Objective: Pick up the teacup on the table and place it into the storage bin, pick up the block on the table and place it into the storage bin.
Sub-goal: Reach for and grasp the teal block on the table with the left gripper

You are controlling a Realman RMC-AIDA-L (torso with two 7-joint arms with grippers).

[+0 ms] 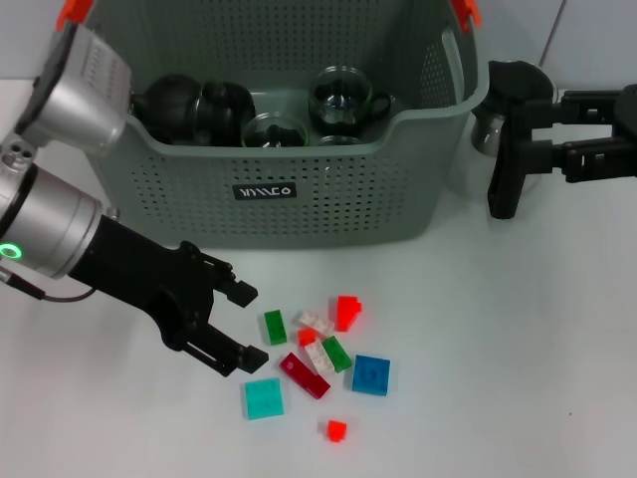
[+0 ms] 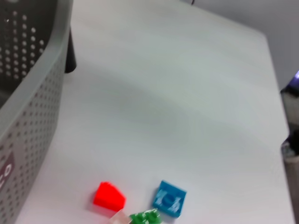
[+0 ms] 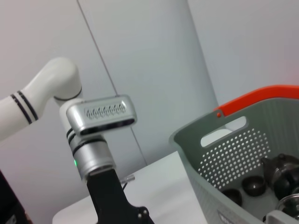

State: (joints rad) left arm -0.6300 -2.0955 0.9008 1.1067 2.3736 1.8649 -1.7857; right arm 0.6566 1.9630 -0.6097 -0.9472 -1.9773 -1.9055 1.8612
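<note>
Because the blocks (image 1: 317,351) are clustered tightly on the desk (image 1: 498,358) before the storage bin (image 1: 299,199), neighbours could be scattered by the left gripper (image 1: 244,324), whose fingers are spread open. The right gripper (image 1: 503,179) is parked beside the bin, its fingers open.

Matt grey-green perforated plastic storage bin (image 1: 328,189), clear glossy glass teacups (image 1: 343,98) inside beside a shiny black teapot (image 1: 169,103), small glossy plastic blocks (image 1: 317,360), smooth matt white table (image 1: 478,339), brushed-metal, perhaps aluminium, left arm casing (image 1: 55,224)
</note>
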